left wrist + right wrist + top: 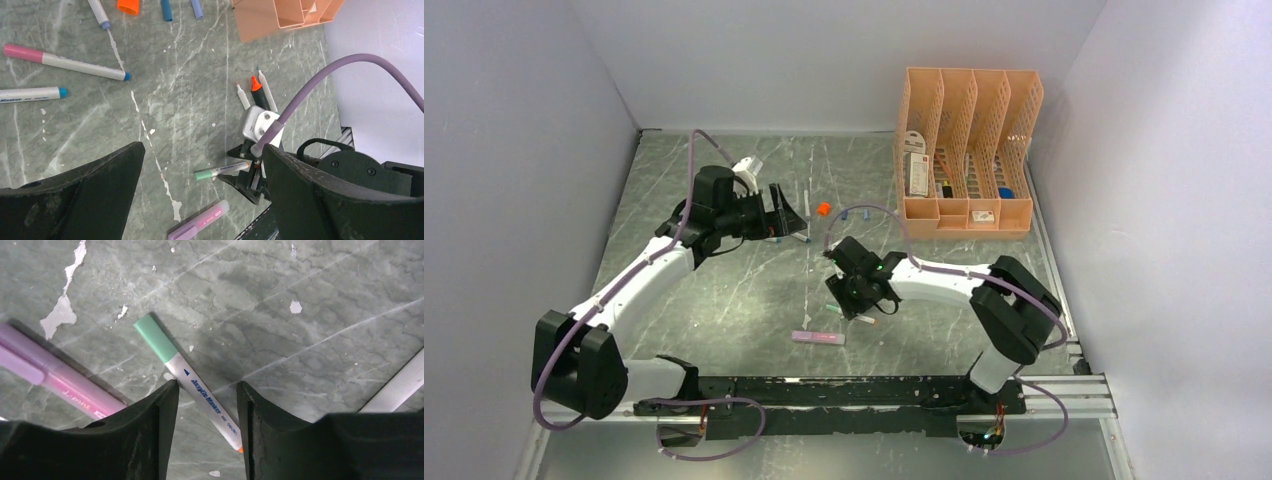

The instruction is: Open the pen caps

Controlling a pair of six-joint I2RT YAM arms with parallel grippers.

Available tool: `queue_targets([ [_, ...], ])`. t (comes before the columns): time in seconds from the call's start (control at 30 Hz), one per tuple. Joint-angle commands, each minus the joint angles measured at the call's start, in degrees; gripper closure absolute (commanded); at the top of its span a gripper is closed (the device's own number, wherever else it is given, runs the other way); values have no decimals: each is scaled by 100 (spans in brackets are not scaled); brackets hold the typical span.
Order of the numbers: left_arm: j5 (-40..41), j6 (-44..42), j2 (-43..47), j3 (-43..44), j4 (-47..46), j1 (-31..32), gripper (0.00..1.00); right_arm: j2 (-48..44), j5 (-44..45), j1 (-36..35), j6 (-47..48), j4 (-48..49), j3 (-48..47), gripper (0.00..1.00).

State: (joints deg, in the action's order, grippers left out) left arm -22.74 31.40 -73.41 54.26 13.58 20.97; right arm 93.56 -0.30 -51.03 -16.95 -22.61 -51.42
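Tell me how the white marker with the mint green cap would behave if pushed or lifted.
The white marker with the mint green cap looks round and smooth, so a sideways push would probably roll it. Its slim straight barrel should stay stiff and feel light. The glossy plastic might slip in loosely closed jaws.

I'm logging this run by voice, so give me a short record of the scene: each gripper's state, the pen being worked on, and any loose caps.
left gripper: open, empty
right gripper: open, straddling green-capped marker
green-capped marker: flat on table, cap on
loose caps: orange cap, blue cap, lilac cap, near file organiser
pink highlighter: lying beside the marker
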Motion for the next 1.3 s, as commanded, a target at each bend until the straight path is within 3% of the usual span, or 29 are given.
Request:
queue_targets([
  [0.0, -170, -88, 23, -4, -25, -67, 0, 426, 688, -217, 41, -372, -249, 56],
  [0.1, -248, -30, 6, -16, -122, -76, 0, 645, 959, -329, -1, -552, -305, 69],
  [0.2, -300, 14, 11, -29, -187, -84, 0, 692, 1002, -367, -62, -582, -279, 91],
  [0.27, -340, 24, 28, -42, -238, -84, 0, 590, 904, -365, -89, -532, -247, 100],
  [0.5, -836, 295, -77, -194, -726, -85, 0, -437, 269, 302, -421, -426, -470, 100],
  [0.7, -1633, 1220, -335, -726, -2114, 2, 3, -1530, -1752, 1525, -858, 351, -277, 100],
  [0.87, -1526, 1672, -590, -826, -2958, 571, 3, -1686, -2792, 1778, -1361, 1009, -141, 100],
  [1.27, -1054, 1922, -1116, -699, -3389, 1094, 7, -1748, -3180, 1782, -1745, 1515, 37, 100],
])
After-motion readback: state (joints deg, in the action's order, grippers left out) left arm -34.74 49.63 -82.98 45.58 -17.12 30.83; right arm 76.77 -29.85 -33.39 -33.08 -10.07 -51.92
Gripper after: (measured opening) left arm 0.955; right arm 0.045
